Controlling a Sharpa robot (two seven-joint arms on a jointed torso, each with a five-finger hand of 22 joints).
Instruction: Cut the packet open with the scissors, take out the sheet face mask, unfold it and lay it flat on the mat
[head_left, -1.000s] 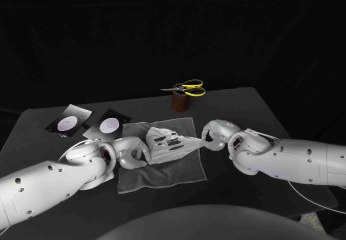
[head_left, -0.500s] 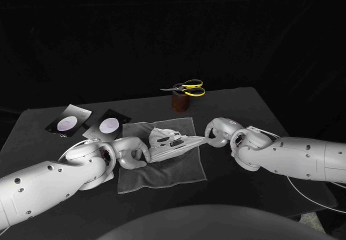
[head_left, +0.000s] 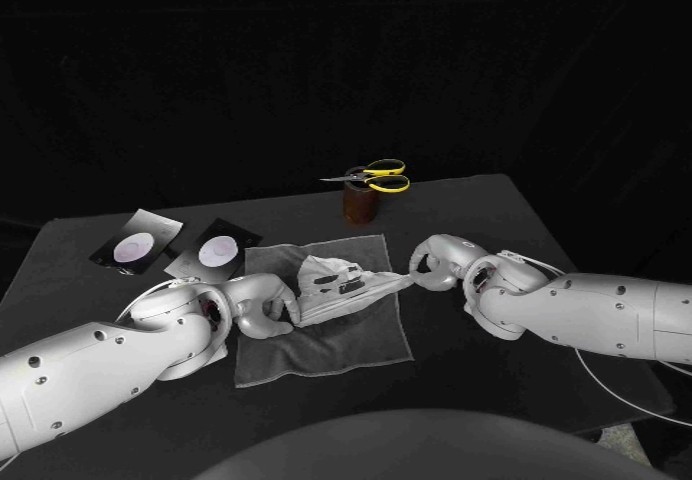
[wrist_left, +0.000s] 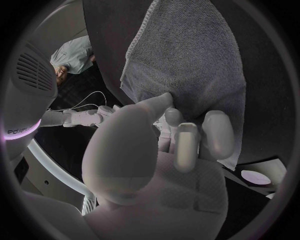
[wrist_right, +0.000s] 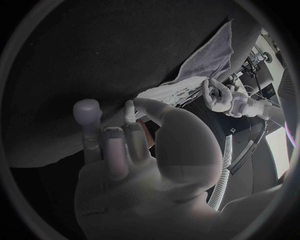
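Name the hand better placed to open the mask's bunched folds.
Left, probably. The left hand grips the sheet mask beside its bunched folds, over the mat. The right hand holds only the taut far tip near the mat's edge.

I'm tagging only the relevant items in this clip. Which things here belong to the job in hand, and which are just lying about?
In use: sheet mask, held stretched between left hand and right hand; grey mat under it.
Lying idle: scissors resting on a brown holder; one dark packet and a second dark packet on the table beside the mat.
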